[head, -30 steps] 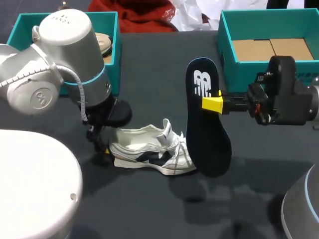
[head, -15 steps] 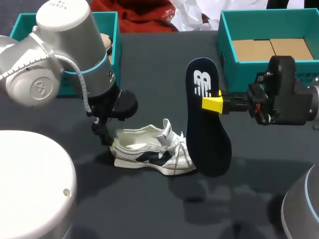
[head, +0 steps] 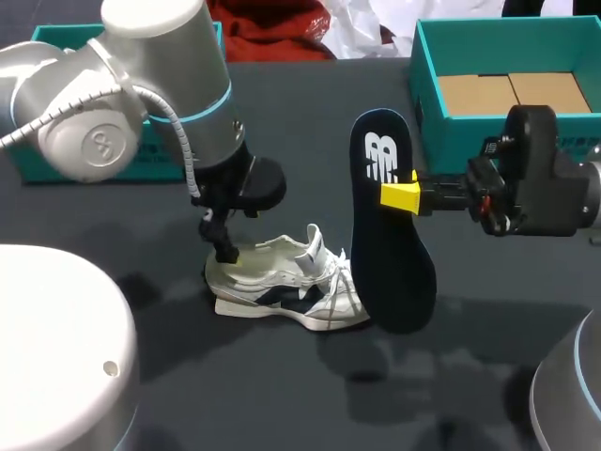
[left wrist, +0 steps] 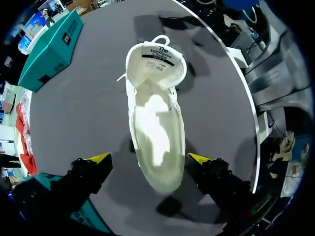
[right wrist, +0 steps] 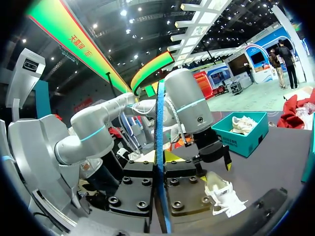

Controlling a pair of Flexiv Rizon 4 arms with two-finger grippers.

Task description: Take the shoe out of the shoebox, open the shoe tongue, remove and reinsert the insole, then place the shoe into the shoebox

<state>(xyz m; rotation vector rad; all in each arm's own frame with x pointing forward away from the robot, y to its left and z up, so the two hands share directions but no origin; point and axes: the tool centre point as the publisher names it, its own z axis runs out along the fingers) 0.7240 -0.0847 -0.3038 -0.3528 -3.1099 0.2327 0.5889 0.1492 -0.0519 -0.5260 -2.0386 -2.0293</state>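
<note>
1. Head view: the left arm point(head: 141, 94) has swung right from beside the heel, and its left gripper point(head: 228, 252) is now directly over the heel of the white sneaker with navy trim point(head: 282, 287). The sneaker has not moved. It rests sole-down on the dark counter point(head: 282, 141), long axis across the view, heel toward my left and toe toward my right. The right gripper point(head: 394, 195) is unchanged, pinching the dark navy foam insole point(head: 390, 244), which stands on end just beside the toe, in front of the teal cardboard shoebox point(head: 427, 85).
2. Left wrist view: the fingers are spread to either side of the heel without touching it. The sneaker's toe points away, ahead of the gripper, with its tongue lifted.
3. Right wrist view: the insole shows edge-on, clamped between the fingers. The sneaker lies beyond, under the left arm.
</note>
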